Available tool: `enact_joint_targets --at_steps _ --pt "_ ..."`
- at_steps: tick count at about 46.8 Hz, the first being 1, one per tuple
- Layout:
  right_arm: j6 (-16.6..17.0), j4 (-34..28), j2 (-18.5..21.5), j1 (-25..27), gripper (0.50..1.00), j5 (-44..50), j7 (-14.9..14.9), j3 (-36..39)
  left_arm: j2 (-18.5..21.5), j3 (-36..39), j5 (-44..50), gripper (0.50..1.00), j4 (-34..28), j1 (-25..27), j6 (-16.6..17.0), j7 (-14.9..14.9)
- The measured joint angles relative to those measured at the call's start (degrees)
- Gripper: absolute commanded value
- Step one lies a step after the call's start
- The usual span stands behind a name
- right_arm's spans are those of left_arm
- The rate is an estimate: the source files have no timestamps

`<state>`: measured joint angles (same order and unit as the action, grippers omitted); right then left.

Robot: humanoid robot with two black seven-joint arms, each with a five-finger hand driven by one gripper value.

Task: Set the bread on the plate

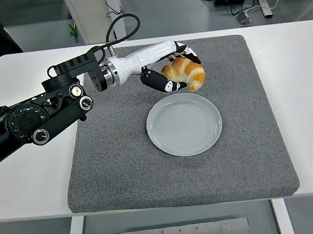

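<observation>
A golden-brown croissant-shaped bread is held in my left hand, whose fingers are curled around it. The hand holds the bread in the air just above the far edge of a round light grey plate. The plate is empty and sits in the middle of a dark grey mat. My left arm reaches in from the left edge. My right arm is out of view.
The mat lies on a white table. Beyond the table's far edge there are cables and table legs on the floor.
</observation>
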<state>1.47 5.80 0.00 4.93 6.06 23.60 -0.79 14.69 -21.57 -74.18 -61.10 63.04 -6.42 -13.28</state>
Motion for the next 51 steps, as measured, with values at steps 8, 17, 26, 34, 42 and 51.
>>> enact_joint_targets --at_steps 8,17,26,34,42,51 --pt "0.0 0.0 0.0 0.0 1.0 0.0 0.0 0.0 -0.3 1.7 -2.0 0.637 0.0 -0.6 0.3 -0.1" --pt "0.0 0.0 0.0 0.0 1.0 0.0 0.0 0.0 -0.5 2.1 -4.3 0.652 0.0 -1.7 0.4 -0.1" --pt "0.0 0.0 0.0 0.0 1.0 0.0 0.0 0.0 -1.0 3.9 -6.2 0.651 0.0 -2.2 0.7 -0.2" --pt "0.0 0.0 0.0 0.0 1.0 0.0 0.0 0.0 -1.3 6.1 -6.6 0.651 0.0 -2.6 2.0 -0.2" --pt "0.0 0.0 0.0 0.0 1.0 0.0 0.0 0.0 -1.3 8.0 -6.9 0.651 0.1 -2.6 3.5 -0.2" --pt "0.0 0.0 0.0 0.0 1.0 0.0 0.0 0.0 -1.3 8.3 -7.5 0.654 0.1 -3.3 5.3 -0.3"
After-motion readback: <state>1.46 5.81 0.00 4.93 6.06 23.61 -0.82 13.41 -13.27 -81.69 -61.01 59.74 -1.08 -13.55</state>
